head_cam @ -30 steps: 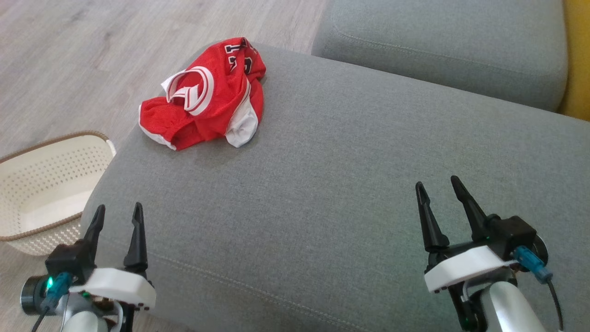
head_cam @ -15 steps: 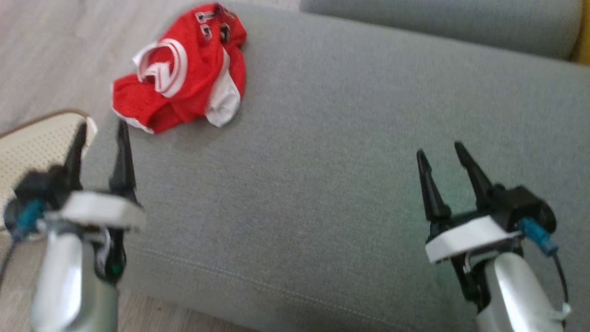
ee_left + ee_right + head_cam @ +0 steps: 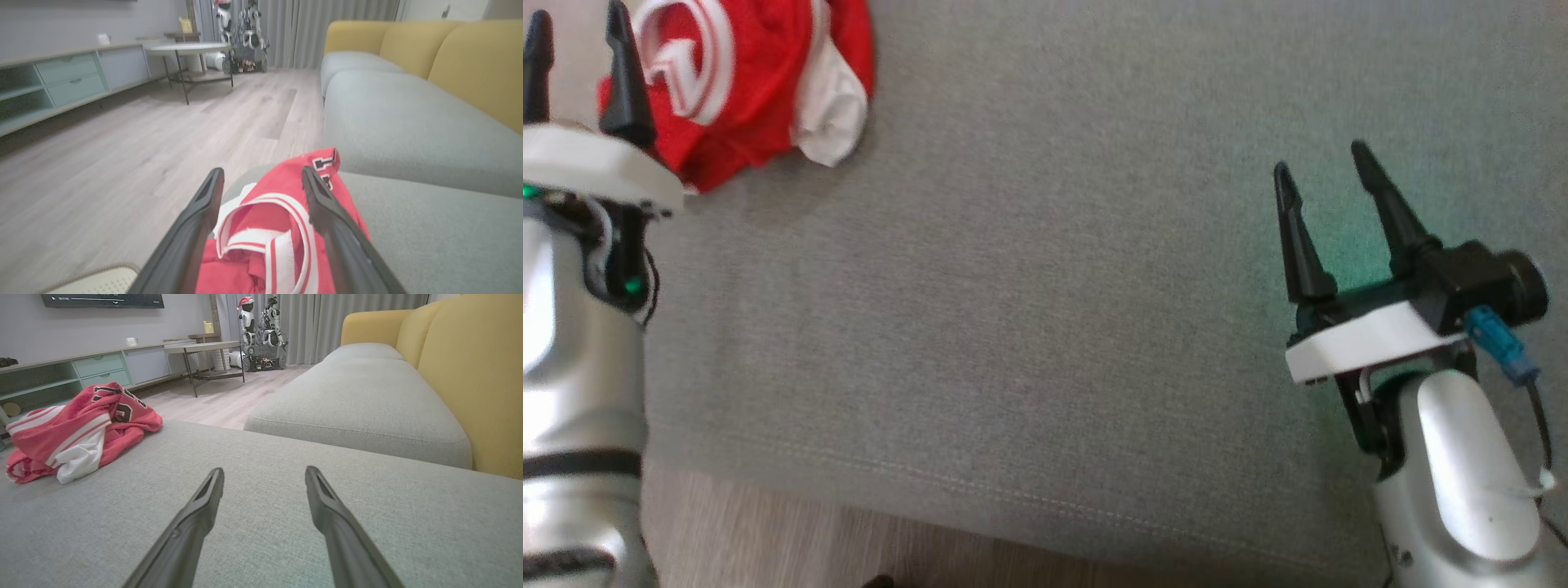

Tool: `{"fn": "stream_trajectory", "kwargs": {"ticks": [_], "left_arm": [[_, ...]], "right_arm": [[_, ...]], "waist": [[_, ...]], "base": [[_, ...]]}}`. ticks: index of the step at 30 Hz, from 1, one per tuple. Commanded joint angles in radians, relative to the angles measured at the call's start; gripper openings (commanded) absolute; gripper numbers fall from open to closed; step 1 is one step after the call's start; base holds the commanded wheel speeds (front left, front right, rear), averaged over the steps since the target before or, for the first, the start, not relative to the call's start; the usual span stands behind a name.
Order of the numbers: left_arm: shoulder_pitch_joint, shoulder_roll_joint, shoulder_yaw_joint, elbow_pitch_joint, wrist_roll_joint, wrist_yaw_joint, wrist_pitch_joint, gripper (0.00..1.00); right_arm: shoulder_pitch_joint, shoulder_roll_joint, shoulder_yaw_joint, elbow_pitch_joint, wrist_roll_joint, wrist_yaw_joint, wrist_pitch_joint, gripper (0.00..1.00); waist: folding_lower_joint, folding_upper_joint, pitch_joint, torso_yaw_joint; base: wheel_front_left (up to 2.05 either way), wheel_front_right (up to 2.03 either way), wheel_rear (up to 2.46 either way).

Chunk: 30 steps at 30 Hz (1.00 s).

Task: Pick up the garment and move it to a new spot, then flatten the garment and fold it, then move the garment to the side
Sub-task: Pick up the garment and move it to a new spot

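The garment (image 3: 760,90) is a crumpled red jersey with white trim, lying at the far left corner of the grey sofa cushion (image 3: 1045,310). My left gripper (image 3: 576,24) is open at the top left of the head view, close to the jersey's near-left edge. In the left wrist view the garment (image 3: 265,228) lies between and beyond the open left gripper (image 3: 261,175). My right gripper (image 3: 1323,167) hangs open over bare cushion at the right, far from the jersey. The right wrist view has the garment (image 3: 77,433) at far left and the right gripper (image 3: 264,473) holding nothing.
A cream basket rim (image 3: 98,279) sits below the left gripper beside the sofa. Wooden floor (image 3: 849,547) runs along the cushion's near edge. A second grey cushion (image 3: 359,404) and yellow backrest (image 3: 470,367) lie beyond. A table (image 3: 188,49) and a cabinet (image 3: 53,81) stand across the room.
The head camera tilted down and right, so the scene shifted up and left. My left gripper advanced toward the jersey and now stands right by it. The right gripper stays open.
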Motion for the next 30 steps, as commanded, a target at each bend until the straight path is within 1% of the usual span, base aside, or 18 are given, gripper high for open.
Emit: {"fn": "stream_trajectory", "kwargs": {"ticks": [1, 5, 7, 10, 13, 14, 15, 16, 23, 27, 28, 30], "left_arm": [[-0.064, 0.07, 0.006, 0.033, -0.021, -0.006, 0.008, 1.0], [-0.15, 0.108, -0.053, 0.19, -0.083, -0.006, 0.023, 1.0], [-0.177, 0.118, -0.085, 0.255, -0.119, -0.006, 0.04, 1.0], [-0.202, 0.134, -0.128, 0.339, -0.174, -0.006, 0.079, 1.0], [-0.215, 0.148, -0.17, 0.39, -0.226, -0.006, 0.113, 1.0], [-0.218, 0.154, -0.186, 0.4, -0.238, -0.006, 0.121, 0.51], [-0.22, 0.161, -0.198, 0.407, -0.252, -0.006, 0.12, 0.09], [-0.222, 0.167, -0.209, 0.411, -0.265, -0.006, 0.117, 0.0], [-0.215, 0.219, -0.262, 0.375, -0.33, -0.006, 0.011, 0.0], [-0.188, 0.251, -0.264, 0.304, -0.336, -0.006, -0.005, 0.0], [-0.188, 0.251, -0.264, 0.304, -0.336, -0.006, -0.005, 0.0], [-0.157, 0.275, -0.244, 0.231, -0.314, -0.006, -0.006, 0.0]], "right_arm": [[-0.038, 0.0, 0.031, -0.044, -0.011, -0.001, 0.005, 1.0], [-0.062, 0.0, 0.036, -0.05, -0.016, -0.001, 0.008, 1.0], [-0.07, 0.0, 0.04, -0.049, -0.017, -0.001, 0.007, 1.0], [-0.08, 0.0, 0.047, -0.044, -0.015, -0.001, 0.005, 1.0], [-0.088, 0.0, 0.051, -0.038, -0.012, -0.001, 0.002, 1.0], [-0.089, 0.0, 0.05, -0.037, -0.011, -0.001, 0.0, 1.0], [-0.091, 0.0, 0.049, -0.036, -0.01, -0.001, -0.001, 1.0], [-0.093, 0.0, 0.048, -0.034, -0.009, -0.001, -0.003, 1.0], [-0.079, 0.0, 0.026, -0.021, 0.003, -0.001, -0.026, 1.0], [-0.058, 0.0, 0.011, -0.012, 0.014, -0.001, -0.041, 1.0], [-0.058, 0.0, 0.011, -0.012, 0.014, -0.001, -0.041, 1.0], [-0.047, 0.0, 0.004, -0.007, 0.021, -0.001, -0.048, 1.0]], "waist": [[-0.0002, 0.0, 0.055, -0.028], [-0.0002, 0.0, 0.094, -0.044], [-0.0002, 0.0, 0.107, -0.051], [-0.0002, 0.0, 0.119, -0.06], [-0.0002, 0.0, 0.123, -0.067], [-0.0002, 0.0, 0.123, -0.069], [-0.0002, 0.0, 0.123, -0.07], [-0.0002, 0.0, 0.121, -0.071], [-0.0002, 0.0, 0.064, -0.068], [-0.0002, 0.0, 0.006, -0.065], [-0.0002, 0.0, 0.006, -0.065], [-0.0002, 0.0, -0.026, -0.065]], "base": [[0.0, 0.0, 0.0], [0.0, 0.0, 0.0], [0.0, 0.0, 0.0], [0.0, 0.0, 0.0], [0.0, 0.0, 0.0], [0.0, 0.0, 0.0], [0.0, 0.0, 0.0], [0.0, 0.0, 0.0], [0.0, 0.0, 0.0], [0.0, 0.0, 0.0], [0.0, 0.0, 0.0], [0.0, 0.0, 0.0]]}}
